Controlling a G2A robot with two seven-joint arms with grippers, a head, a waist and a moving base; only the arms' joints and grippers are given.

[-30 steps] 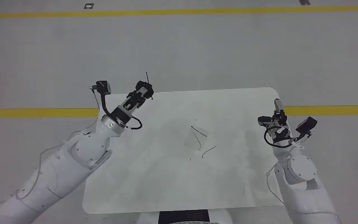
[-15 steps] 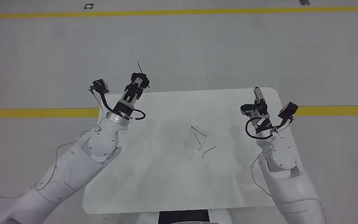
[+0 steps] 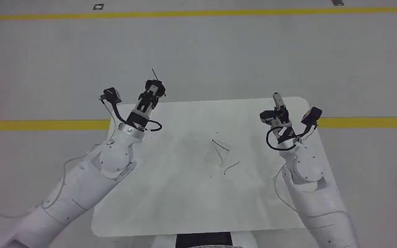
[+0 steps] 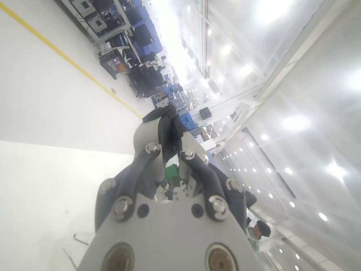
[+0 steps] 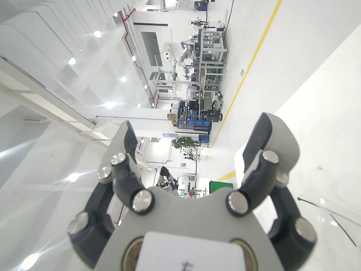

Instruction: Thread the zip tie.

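We see the zip tie (image 3: pixel 155 75) sticking up from our left gripper (image 3: pixel 157 90), which is clamped on it over the desk's (image 3: pixel 186 198) far-left corner. By our judgement threading hasn't begun: our right gripper (image 3: pixel 276 99) hangs spread wide and empty, and spare ties (image 3: pixel 218 146) lie mid-desk.

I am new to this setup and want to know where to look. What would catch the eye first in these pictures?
The left gripper, raised near the far left corner of the white table, is shut on a thin black zip tie that sticks upward. The right gripper hangs open near the far right corner, holding nothing. A few loose zip ties lie near the middle of the table.
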